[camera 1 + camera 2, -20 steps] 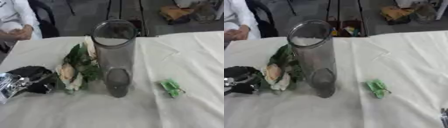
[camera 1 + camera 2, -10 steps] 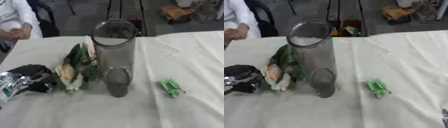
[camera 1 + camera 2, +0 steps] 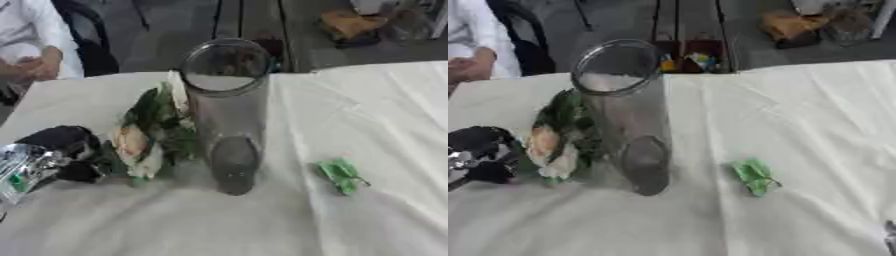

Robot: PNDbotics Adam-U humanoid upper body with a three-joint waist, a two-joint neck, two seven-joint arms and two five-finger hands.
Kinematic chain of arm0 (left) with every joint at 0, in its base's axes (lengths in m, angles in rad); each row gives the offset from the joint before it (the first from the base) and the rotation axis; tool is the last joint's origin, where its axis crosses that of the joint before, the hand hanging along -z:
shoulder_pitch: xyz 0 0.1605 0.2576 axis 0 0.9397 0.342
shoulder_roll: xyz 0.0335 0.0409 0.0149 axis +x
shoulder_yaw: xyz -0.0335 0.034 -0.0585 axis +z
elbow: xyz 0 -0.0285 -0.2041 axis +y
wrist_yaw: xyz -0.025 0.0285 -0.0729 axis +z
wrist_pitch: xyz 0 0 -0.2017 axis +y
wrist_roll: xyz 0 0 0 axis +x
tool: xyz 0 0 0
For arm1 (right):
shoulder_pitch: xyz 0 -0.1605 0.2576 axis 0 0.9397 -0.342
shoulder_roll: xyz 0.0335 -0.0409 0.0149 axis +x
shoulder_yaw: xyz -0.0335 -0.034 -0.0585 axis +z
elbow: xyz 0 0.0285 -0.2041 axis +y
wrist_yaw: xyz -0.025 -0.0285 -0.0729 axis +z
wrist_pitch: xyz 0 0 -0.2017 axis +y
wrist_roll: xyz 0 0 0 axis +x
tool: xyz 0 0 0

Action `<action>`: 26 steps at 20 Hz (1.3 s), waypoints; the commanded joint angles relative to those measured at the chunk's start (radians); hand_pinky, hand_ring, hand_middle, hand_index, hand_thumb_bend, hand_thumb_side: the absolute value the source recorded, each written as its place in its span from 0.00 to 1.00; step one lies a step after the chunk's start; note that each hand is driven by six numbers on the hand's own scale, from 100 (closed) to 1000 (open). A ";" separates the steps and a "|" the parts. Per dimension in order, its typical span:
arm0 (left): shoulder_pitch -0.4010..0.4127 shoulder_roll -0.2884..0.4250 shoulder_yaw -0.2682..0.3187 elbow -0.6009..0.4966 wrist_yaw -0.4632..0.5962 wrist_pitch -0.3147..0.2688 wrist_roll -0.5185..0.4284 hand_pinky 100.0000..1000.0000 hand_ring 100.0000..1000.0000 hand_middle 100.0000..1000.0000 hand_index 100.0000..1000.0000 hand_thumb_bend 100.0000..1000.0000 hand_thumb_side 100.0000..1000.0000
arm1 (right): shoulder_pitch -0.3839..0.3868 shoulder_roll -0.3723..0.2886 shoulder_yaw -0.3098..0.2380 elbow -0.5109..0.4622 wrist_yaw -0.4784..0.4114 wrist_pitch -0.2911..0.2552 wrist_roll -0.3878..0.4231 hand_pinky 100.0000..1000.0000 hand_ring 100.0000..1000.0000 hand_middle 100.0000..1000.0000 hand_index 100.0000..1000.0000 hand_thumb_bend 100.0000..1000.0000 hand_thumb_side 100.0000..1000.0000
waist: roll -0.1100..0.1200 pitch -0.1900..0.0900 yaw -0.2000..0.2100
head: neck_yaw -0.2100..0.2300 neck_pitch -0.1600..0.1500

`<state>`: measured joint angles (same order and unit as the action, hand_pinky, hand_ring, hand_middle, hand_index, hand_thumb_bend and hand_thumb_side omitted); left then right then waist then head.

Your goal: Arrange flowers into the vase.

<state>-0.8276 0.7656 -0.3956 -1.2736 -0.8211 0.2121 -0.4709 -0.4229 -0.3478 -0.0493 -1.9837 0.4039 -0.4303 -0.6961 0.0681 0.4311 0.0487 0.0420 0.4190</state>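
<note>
The robot's left hand (image 3: 54, 150) is black and silver.
Its rounded fingers are dark and a bit shiny. The part behind them is bright silver metal with a tiny green spot. A sliver of the right hand (image 3: 890, 235) looks dark.

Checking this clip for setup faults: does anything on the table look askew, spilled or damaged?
Nothing looks spilled or broken. The clear vase stands upright and empty. The flowers lie on the tablecloth at its left, by the left hand. A small green piece lies loose to the vase's right.
</note>
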 commanded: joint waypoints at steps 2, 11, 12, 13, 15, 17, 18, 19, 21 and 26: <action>-0.006 0.006 -0.005 0.015 -0.001 -0.001 0.014 0.43 0.52 0.56 0.68 0.08 0.62 | -0.007 -0.017 -0.004 -0.016 -0.003 -0.005 0.000 0.56 0.60 0.44 0.68 0.00 0.90 | -0.003 -0.015 -0.001 | 0.005 -0.013; -0.011 -0.008 -0.006 0.046 0.025 0.019 0.057 0.39 0.51 0.49 0.57 0.00 0.54 | -0.006 -0.016 -0.004 -0.016 -0.006 -0.003 0.004 0.56 0.60 0.44 0.67 0.00 0.90 | -0.003 -0.014 -0.003 | 0.007 -0.014; -0.011 -0.010 -0.006 0.050 0.030 0.021 0.060 0.39 0.51 0.49 0.57 0.00 0.54 | -0.006 -0.016 -0.005 -0.016 -0.006 -0.003 0.005 0.56 0.60 0.44 0.67 0.00 0.90 | -0.004 -0.014 -0.004 | 0.007 -0.015; -0.011 -0.011 -0.006 0.054 0.034 0.021 0.063 0.39 0.51 0.48 0.56 0.00 0.54 | -0.005 -0.016 -0.005 -0.016 -0.006 -0.003 0.005 0.56 0.60 0.44 0.67 0.00 0.90 | -0.003 -0.014 -0.004 | 0.007 -0.015; -0.010 -0.013 -0.008 0.059 0.043 0.019 0.066 0.38 0.50 0.48 0.55 0.00 0.53 | -0.005 -0.016 -0.006 -0.016 -0.006 -0.002 0.004 0.56 0.60 0.44 0.67 0.00 0.90 | -0.003 -0.013 -0.004 | 0.006 -0.015; -0.009 -0.015 -0.010 0.064 0.051 0.018 0.067 0.32 0.45 0.45 0.53 0.00 0.53 | -0.005 -0.015 -0.006 -0.016 -0.007 0.000 0.004 0.56 0.60 0.44 0.67 0.00 0.90 | -0.004 -0.012 -0.004 | 0.006 -0.014; -0.009 -0.016 -0.011 0.066 0.056 0.018 0.067 0.31 0.43 0.44 0.52 0.00 0.53 | -0.006 -0.016 -0.006 -0.016 -0.007 0.000 0.004 0.56 0.60 0.44 0.67 0.00 0.90 | -0.004 -0.012 -0.004 | 0.006 -0.014; -0.009 -0.017 -0.011 0.068 0.059 0.018 0.068 0.26 0.39 0.41 0.50 0.00 0.53 | -0.005 -0.016 -0.006 -0.016 -0.007 0.001 0.004 0.56 0.60 0.44 0.67 0.00 0.90 | -0.004 -0.012 -0.004 | 0.006 -0.014; -0.010 -0.019 -0.011 0.072 0.063 0.021 0.071 0.21 0.34 0.37 0.47 0.00 0.51 | -0.005 -0.016 -0.006 -0.016 -0.007 0.001 0.005 0.56 0.60 0.44 0.67 0.00 0.90 | -0.004 -0.011 -0.004 | 0.005 -0.016; -0.013 -0.023 -0.007 0.084 0.062 0.031 0.090 0.07 0.17 0.24 0.36 0.00 0.45 | -0.005 -0.015 -0.006 -0.016 -0.008 0.002 0.007 0.57 0.60 0.43 0.67 0.00 0.90 | -0.004 -0.012 -0.006 | 0.007 -0.016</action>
<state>-0.8440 0.7342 -0.3958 -1.2062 -0.7588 0.2406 -0.3832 -0.4224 -0.3478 -0.0495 -1.9837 0.4017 -0.4270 -0.6876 0.0675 0.4340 0.0428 0.0461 0.4150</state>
